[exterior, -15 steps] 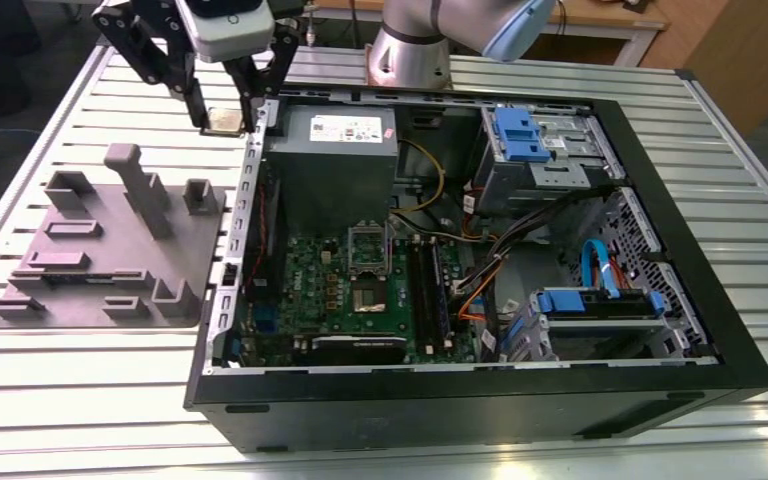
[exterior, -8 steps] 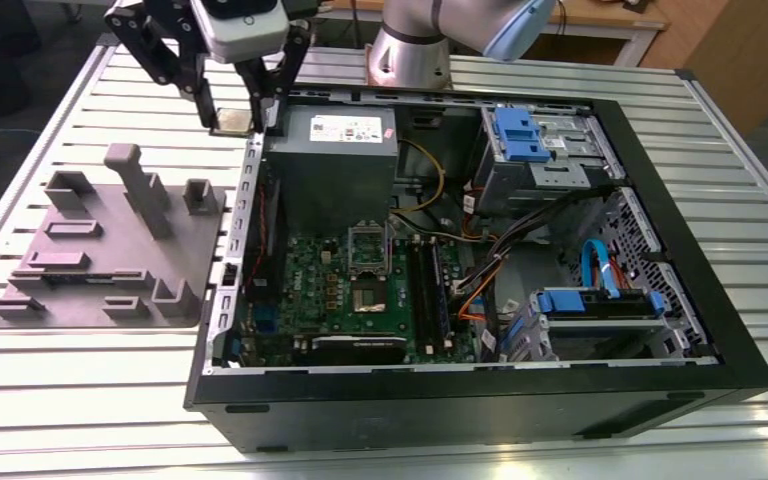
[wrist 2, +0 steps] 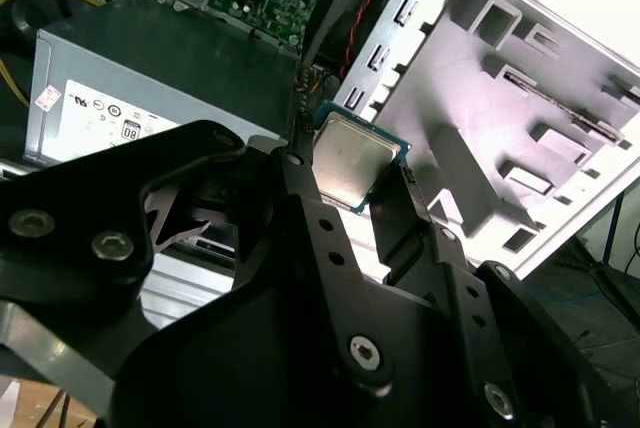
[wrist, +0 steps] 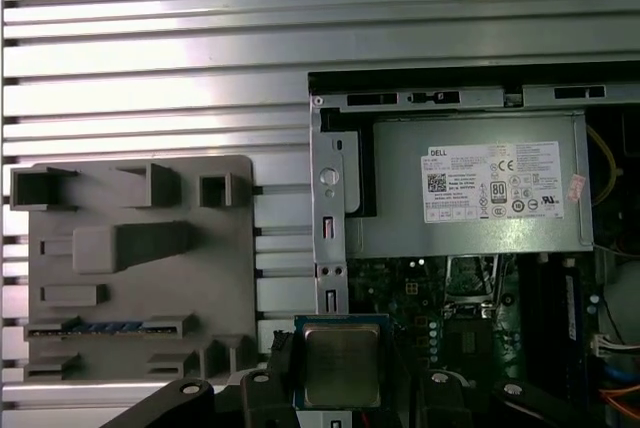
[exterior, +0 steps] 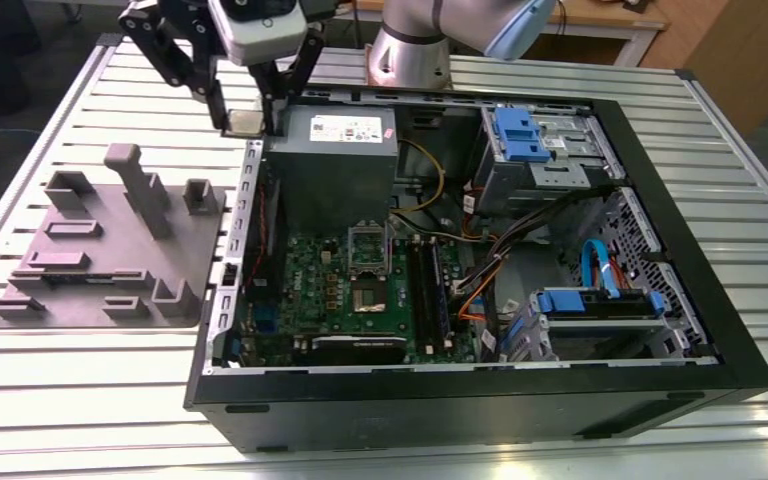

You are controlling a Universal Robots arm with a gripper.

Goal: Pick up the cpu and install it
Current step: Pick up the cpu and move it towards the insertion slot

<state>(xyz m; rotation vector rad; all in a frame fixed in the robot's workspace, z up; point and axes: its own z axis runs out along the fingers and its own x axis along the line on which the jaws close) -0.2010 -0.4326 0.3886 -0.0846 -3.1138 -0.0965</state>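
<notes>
cpu (wrist: 342, 363) is lifted, pinched in the end effector (exterior: 245, 125), at eleven o'clock over the computer case (exterior: 464, 405); socket (exterior: 368, 290) looks unfilled, installing remains

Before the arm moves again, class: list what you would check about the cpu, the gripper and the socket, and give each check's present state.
1. cpu clamped in the gripper: ok.
2. cpu clear of the grey holder tray: ok.
3. cpu above the socket: not ok; it hangs at the edge of the case, by the power supply.
4. Socket frame raised, socket bare: ok, as it seems.
5. cpu's corner mark matched to the socket: cannot tell.
</notes>
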